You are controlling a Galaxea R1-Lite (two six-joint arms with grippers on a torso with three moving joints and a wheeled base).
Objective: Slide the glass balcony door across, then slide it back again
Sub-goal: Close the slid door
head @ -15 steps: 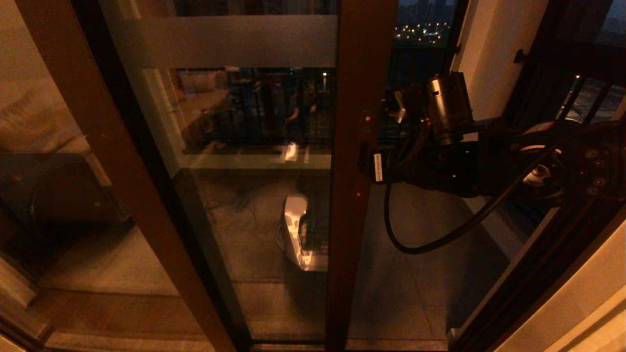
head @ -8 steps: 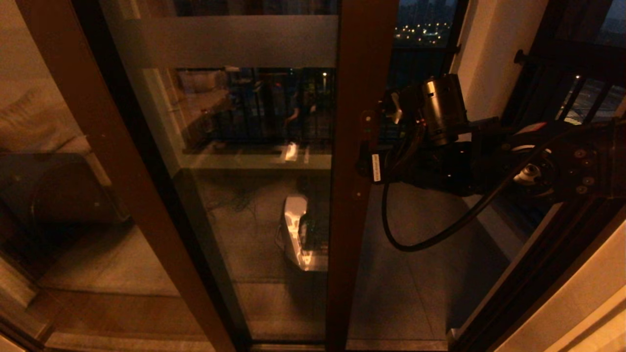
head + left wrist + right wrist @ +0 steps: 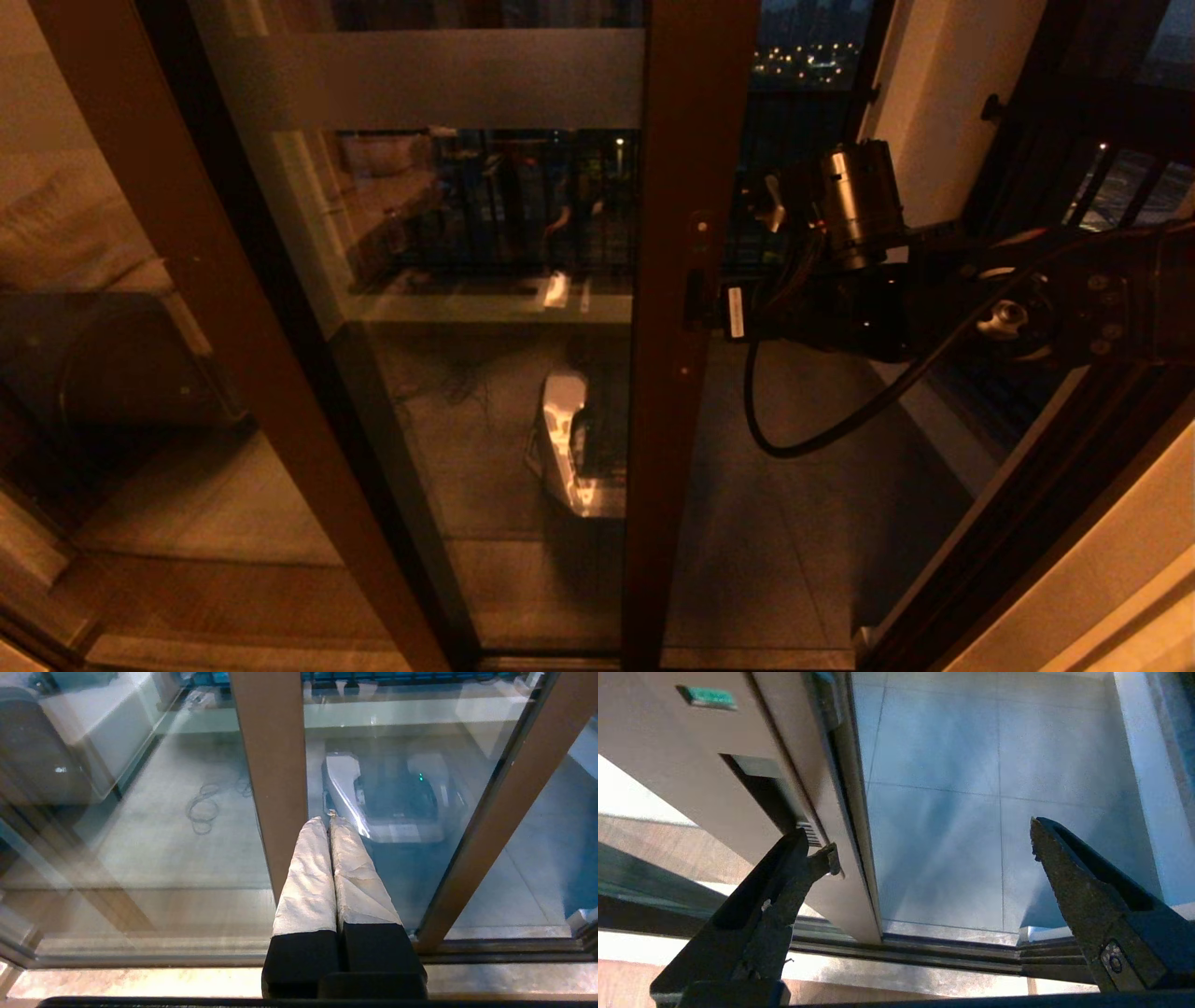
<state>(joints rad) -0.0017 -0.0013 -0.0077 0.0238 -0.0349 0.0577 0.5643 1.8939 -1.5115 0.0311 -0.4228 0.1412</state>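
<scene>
The glass balcony door [image 3: 467, 392] has a dark reddish-brown frame [image 3: 686, 140] and a frosted band near its top. It stands partly slid, with an open gap to its right. My right gripper [image 3: 711, 308] is at the slim handle slot [image 3: 759, 784] and open [image 3: 931, 840]. It straddles the frame's edge, one fingertip [image 3: 826, 858] against the frame just below the slot. The other finger [image 3: 1064, 868] hangs free in the gap. My left gripper [image 3: 327, 820] is shut on nothing, pointing at the lower glass. It is out of the head view.
A fixed brown-framed panel [image 3: 215, 280] at left shows a washing machine [image 3: 103, 373]. A white wall pillar [image 3: 943, 112] and the black-barred railing window [image 3: 1102, 187] stand at right. The floor track [image 3: 948, 952] runs below. Balcony tiles [image 3: 803, 523] show through the gap.
My right arm has shifted slightly right at the handle. The door frame has not visibly moved.
</scene>
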